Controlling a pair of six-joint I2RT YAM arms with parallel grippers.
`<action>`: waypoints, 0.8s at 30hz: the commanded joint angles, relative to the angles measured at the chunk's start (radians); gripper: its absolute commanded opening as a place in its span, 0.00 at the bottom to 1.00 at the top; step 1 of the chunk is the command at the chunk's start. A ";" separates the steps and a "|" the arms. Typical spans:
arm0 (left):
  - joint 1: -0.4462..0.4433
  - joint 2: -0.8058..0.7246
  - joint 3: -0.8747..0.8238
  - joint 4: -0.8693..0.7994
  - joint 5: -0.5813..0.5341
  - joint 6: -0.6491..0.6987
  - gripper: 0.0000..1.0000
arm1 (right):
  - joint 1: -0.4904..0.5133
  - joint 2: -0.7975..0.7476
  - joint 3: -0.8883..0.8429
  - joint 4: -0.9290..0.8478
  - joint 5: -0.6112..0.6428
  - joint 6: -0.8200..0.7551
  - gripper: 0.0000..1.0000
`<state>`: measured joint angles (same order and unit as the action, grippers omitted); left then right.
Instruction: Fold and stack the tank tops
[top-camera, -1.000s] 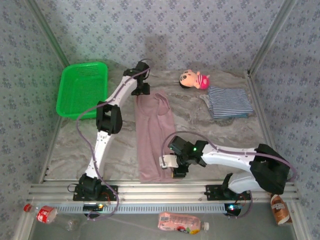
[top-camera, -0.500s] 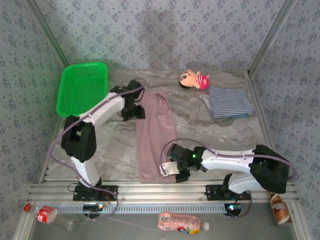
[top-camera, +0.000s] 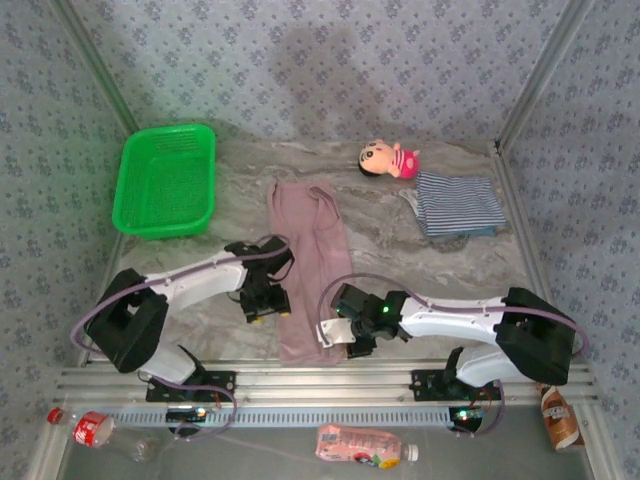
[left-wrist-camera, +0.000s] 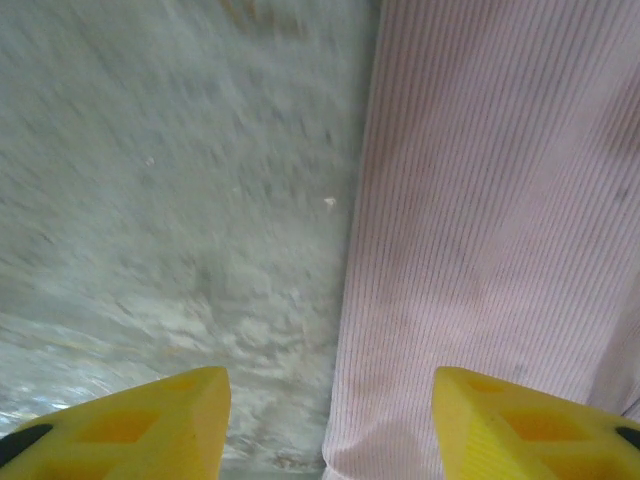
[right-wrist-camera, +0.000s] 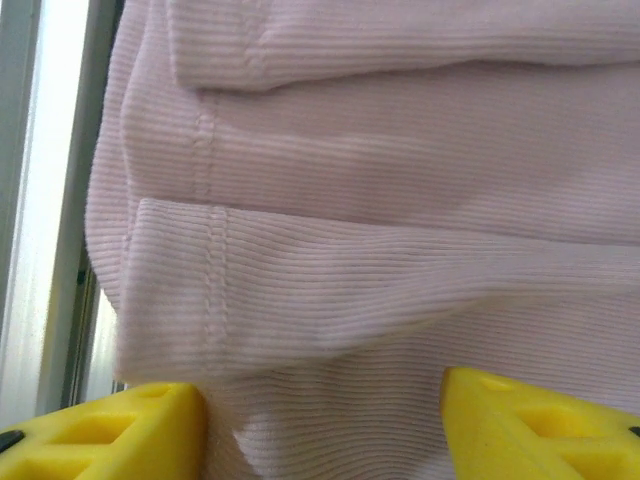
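We keep our left arm folded low, elbow out to the left of the long mauve-pink ribbed cloth tank top (top-camera: 308, 270), forearm reaching right so the left gripper (top-camera: 266, 300) sits at that top's left edge. Its yellow fingers (left-wrist-camera: 150, 420) stand wide apart, straddling the edge. Our right arm stretches low to the left, the right gripper (top-camera: 336, 336) over the top's near right corner, its fingers (right-wrist-camera: 110, 425) likewise spread.
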<state>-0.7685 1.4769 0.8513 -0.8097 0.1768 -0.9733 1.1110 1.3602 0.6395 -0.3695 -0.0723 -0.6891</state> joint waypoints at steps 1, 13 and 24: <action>-0.063 -0.061 -0.060 0.053 0.055 -0.157 0.55 | -0.004 -0.031 0.022 -0.055 0.010 -0.020 0.64; -0.241 -0.060 -0.149 0.199 0.092 -0.354 0.52 | 0.003 -0.109 -0.055 -0.142 0.006 -0.034 0.63; -0.305 -0.030 -0.148 0.156 0.097 -0.365 0.42 | 0.029 -0.013 -0.054 -0.043 0.011 -0.020 0.57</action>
<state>-1.0561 1.4349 0.7040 -0.6342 0.2481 -1.3132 1.1324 1.3155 0.5934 -0.4492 -0.0696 -0.7147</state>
